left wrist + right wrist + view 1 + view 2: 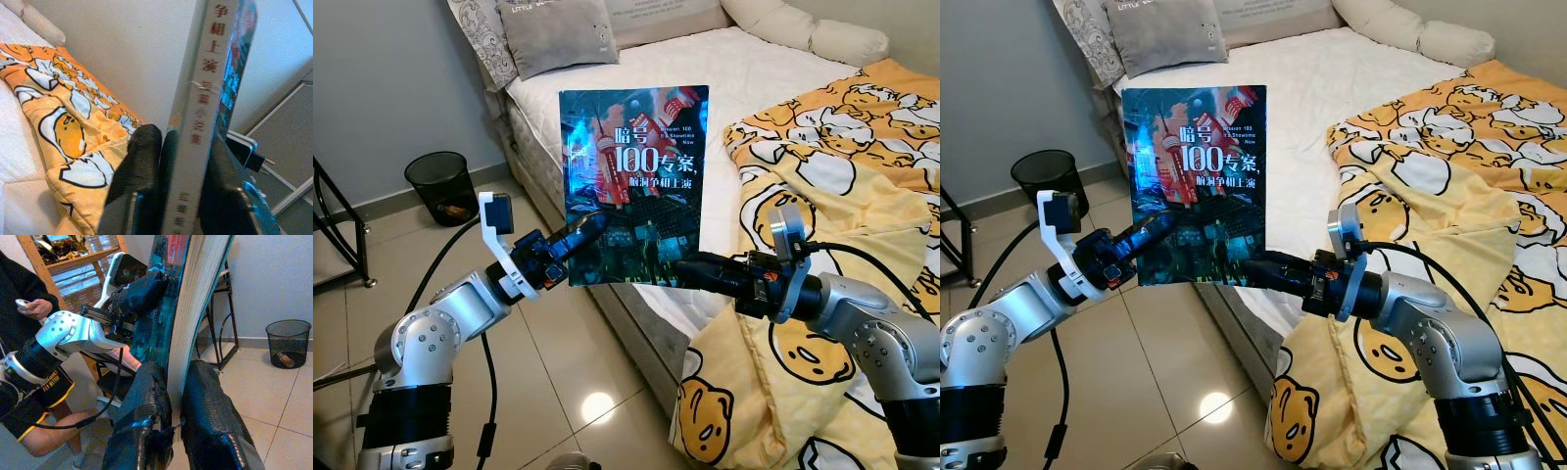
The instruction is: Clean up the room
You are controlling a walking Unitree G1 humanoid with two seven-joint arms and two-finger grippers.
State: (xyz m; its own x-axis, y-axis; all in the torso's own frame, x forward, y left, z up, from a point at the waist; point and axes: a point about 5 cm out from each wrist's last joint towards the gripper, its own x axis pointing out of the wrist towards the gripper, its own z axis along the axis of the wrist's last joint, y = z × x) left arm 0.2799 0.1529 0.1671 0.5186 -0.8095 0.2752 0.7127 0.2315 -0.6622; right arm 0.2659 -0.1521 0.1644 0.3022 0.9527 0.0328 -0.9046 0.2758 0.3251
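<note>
A book (636,176) with a dark blue and red cover and white Chinese title stands upright in the air in front of the bed, held by both grippers. My left gripper (590,230) is shut on its lower left edge; in the left wrist view the black fingers (142,166) clamp the spine (205,98). My right gripper (690,269) is shut on the lower right edge. In the right wrist view its fingers (146,396) pinch the white page edge (195,308).
Behind the book is a bed (744,69) with a white mattress, grey pillows (558,34) and a yellow egg-print blanket (842,166) spilling to the floor. A black mesh bin (442,184) and a black metal stand (337,225) are at left. A person (19,308) stands by a wooden shelf.
</note>
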